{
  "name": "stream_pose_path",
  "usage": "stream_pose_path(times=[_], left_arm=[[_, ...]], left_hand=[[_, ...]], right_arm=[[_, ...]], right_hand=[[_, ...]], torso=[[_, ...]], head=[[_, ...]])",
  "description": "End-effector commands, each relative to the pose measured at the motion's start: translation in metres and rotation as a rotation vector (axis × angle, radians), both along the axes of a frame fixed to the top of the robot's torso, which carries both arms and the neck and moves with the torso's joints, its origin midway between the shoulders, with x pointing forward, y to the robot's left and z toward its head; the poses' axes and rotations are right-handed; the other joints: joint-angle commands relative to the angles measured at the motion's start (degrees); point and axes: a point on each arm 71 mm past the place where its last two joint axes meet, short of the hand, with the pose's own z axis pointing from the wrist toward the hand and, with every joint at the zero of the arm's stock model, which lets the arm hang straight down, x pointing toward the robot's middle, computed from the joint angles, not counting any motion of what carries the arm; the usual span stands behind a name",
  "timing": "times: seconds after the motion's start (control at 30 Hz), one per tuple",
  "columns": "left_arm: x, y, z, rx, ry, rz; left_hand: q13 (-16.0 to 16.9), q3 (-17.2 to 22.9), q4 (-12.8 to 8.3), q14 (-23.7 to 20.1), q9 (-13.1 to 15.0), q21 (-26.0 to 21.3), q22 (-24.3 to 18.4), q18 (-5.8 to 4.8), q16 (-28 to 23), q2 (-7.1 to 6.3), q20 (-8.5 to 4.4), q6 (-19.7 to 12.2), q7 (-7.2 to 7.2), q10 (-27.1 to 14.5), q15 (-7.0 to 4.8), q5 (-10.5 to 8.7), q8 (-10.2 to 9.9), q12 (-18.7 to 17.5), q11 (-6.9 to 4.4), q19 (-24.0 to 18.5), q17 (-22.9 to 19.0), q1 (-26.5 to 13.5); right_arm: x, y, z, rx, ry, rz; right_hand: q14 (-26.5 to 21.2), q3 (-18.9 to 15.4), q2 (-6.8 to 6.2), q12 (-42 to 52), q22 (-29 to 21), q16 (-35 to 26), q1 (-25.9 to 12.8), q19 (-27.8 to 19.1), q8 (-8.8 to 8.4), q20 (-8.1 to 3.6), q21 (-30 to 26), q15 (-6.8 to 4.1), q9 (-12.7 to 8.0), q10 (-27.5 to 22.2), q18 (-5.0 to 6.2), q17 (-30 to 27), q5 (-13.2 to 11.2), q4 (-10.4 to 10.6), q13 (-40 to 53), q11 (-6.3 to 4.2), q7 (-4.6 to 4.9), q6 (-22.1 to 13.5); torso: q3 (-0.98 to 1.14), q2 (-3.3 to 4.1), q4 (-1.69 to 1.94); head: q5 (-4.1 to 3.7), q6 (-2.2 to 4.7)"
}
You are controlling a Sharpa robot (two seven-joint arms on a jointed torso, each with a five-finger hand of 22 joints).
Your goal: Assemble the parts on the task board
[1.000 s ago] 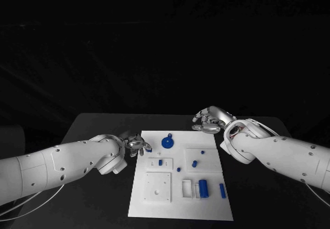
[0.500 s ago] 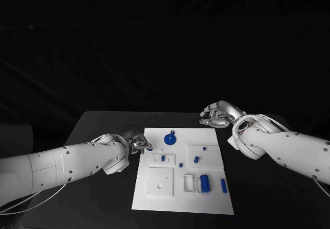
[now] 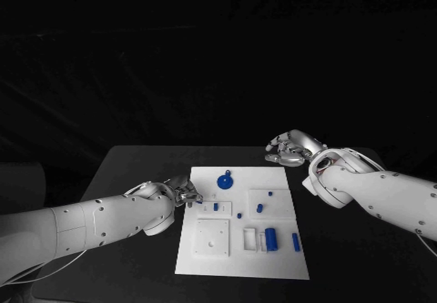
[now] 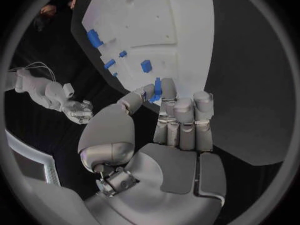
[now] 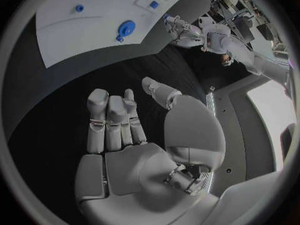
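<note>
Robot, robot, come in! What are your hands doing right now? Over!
Left hand pinches a small blue part at the task board edge. Right hand holds nothing, off the board. Nothing in the way.

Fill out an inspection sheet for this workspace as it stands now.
Surface: black table, bare around the board.
Job's things: white task board in the middle; blue round part at its far end, smaller blue parts among the recesses.
Clutter: nothing seen.
Hands: left hand at the board's left edge, pinching a small blue piece; right hand beyond the board's far right corner, holding nothing.
Cables: thin cable under the left arm.
Surroundings: dark.
</note>
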Motion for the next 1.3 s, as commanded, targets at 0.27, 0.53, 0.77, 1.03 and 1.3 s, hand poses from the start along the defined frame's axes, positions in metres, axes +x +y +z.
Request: stream_pose_path(times=[0.27, 0.53, 0.77, 1.03, 1.3], left_arm=[[-0.001, 0.000, -0.008, 0.038, -0.014, -0.001], [-0.005, -0.005, -0.016, 0.028, 0.003, -0.007], [-0.006, -0.008, -0.020, 0.038, -0.008, -0.021], [-0.006, -0.014, -0.021, 0.037, -0.006, -0.033], [-0.006, -0.013, -0.021, 0.037, -0.010, -0.028]], left_hand=[[0.6, -0.1, -0.1, 2.8, 4.4, 0.8, 1.1, 1.45, 1.3, 0.24, -5.53, 5.3, -2.00, 4.2, -3.34, 0.89, 1.2, 1.0, -3.72, -0.2, 0.0, 0.4], [0.8, -0.2, -0.1, 2.9, 4.7, 1.0, 1.1, 1.50, 1.7, 0.28, -5.55, 5.4, -2.09, 4.2, -3.44, 1.12, 1.3, 1.4, -3.81, -0.1, 0.0, 0.2], [0.9, -0.2, 0.0, 2.9, 4.8, 1.0, 1.1, 1.51, 1.7, 0.30, -5.56, 5.5, -2.10, 4.2, -3.46, 1.14, 1.3, 1.4, -3.83, -0.1, 0.0, 0.1], [0.9, -0.2, 0.0, 2.8, 4.8, 1.0, 1.1, 1.53, 1.8, 0.29, -5.57, 5.5, -2.11, 4.2, -3.48, 1.16, 1.3, 1.5, -3.84, -0.1, -0.1, 0.1], [1.0, -0.2, 0.0, 2.8, 4.9, 1.0, 1.1, 1.55, 1.8, 0.34, -5.58, 5.5, -2.12, 4.2, -3.50, 1.17, 1.3, 1.6, -3.85, -0.1, -0.1, 0.1]], right_arm=[[-0.001, 0.004, 0.000, -0.007, -0.003, 0.020], [-0.001, 0.005, 0.000, -0.002, 0.000, 0.020], [-0.001, 0.007, 0.000, 0.002, 0.006, 0.022], [-0.001, 0.008, 0.000, 0.002, 0.007, 0.025], [-0.001, 0.009, 0.000, 0.003, 0.007, 0.025]], right_hand=[[-0.3, -0.1, 0.38, 0.1, 0.5, -0.3, -0.2, -0.4, 0.40, 0.02, -0.4, 0.02, 0.0, -0.3, 3.96, -0.1, 0.3, -0.2, -0.1, 0.06, 0.58, -0.3], [-0.3, -0.1, 0.41, 0.2, 0.5, -0.4, -0.3, -0.4, 0.41, 0.04, -0.4, 0.02, 0.0, -0.3, 3.96, -0.2, 0.3, -0.1, -0.2, 0.06, 0.57, -0.3], [-0.3, -0.1, 0.46, 0.2, 0.5, -0.4, -0.3, -0.4, 0.41, 0.06, -0.4, 0.01, 0.0, -0.2, 3.96, -0.2, 0.4, -0.1, -0.2, 0.05, 0.57, -0.3], [-0.3, -0.1, 0.49, 0.2, 0.5, -0.4, -0.3, -0.4, 0.42, 0.07, -0.4, 0.01, 0.0, -0.2, 3.96, -0.2, 0.4, -0.1, -0.2, 0.05, 0.57, -0.3], [-0.3, -0.1, 0.52, 0.2, 0.5, -0.4, -0.3, -0.4, 0.42, 0.08, -0.4, 0.00, 0.0, -0.2, 3.96, -0.2, 0.4, -0.1, -0.2, 0.05, 0.56, -0.3]], torso=[[-0.17, 0.08, 0.13], [-0.14, 0.12, 0.15], [-0.20, 0.17, 0.00], [-0.19, 0.18, 0.10], [-0.22, 0.18, 0.17]], head=[[-0.50, -0.22], [-0.75, -0.33], [-0.90, -0.36], [-1.20, -0.42], [-1.35, -0.27]])
